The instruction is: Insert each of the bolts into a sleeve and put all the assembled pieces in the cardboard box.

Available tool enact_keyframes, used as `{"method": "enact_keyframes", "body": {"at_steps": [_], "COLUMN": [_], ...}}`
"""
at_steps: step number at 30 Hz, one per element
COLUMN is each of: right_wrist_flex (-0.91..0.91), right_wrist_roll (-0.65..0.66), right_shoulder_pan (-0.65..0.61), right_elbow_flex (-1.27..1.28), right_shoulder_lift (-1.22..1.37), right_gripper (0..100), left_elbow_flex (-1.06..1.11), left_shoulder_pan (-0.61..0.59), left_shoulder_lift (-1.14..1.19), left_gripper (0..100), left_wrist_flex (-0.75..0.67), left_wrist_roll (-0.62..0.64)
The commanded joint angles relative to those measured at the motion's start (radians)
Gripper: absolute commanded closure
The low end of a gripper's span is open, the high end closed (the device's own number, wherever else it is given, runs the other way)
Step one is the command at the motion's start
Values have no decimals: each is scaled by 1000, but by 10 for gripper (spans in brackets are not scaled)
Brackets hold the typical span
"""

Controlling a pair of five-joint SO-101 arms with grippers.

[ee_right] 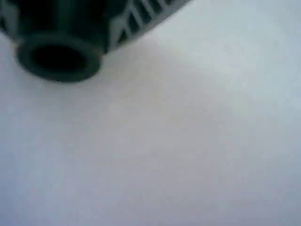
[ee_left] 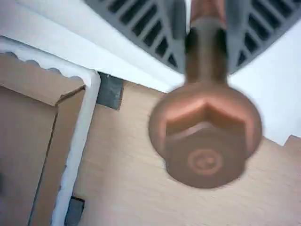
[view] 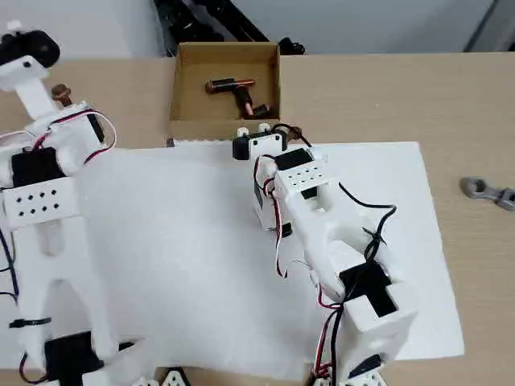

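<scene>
Your left arm stands raised at 10 o'clock of the counter (view: 362, 96). The left end effector (ee_left: 206, 23) is clamped on a copper bolt (ee_left: 205, 136): shank between ribbed grey fingers (ee_left: 136, 23), hex flange head free. Your right arm stretches toward 12. The right end effector (ee_right: 56, 28) grips a black tubular sleeve (ee_right: 59, 59) over the white sheet (view: 185, 241). The cardboard box (view: 211, 126) at 12 holds assembled pieces (view: 233, 85). A metal wrench (view: 487, 191) lies at 3.
</scene>
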Motion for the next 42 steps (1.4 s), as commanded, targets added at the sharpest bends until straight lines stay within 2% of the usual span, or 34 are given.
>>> {"method": "enact_keyframes", "body": {"at_steps": [1,9,16,20,24,27,32,36,42], "right_wrist_flex": [47,134,62,-8,-189,-404,-832,-958,-992], "right_wrist_roll": [-15,21,46,40,38,-6,-5,61,43], "right_shoulder_pan": [-22,-21,7,71,90,59,5,-30,-45], "right_elbow_flex": [-46,-84,-69,61,305,546,924,961,861], "right_shoulder_lift": [-87,-472,-840,-963,-1078,-1110,-1073,-1055,-1063], "right_gripper": [995,998,998,998,998,998,998,998,998], "left_elbow_flex": [-12,-13,-13,-13,-48,-101,-189,-205,-206], "left_shoulder_pan": [-5,-5,-3,5,60,135,227,269,327], "left_shoulder_lift": [-17,-17,-17,-17,-17,-17,-17,-18,-26], "left_gripper": [994,994,994,994,994,994,994,994,994], "left_wrist_flex": [2,0,0,-6,-21,-21,-21,-18,-21], "left_wrist_roll": [0,0,0,2,2,3,3,6,31]}}
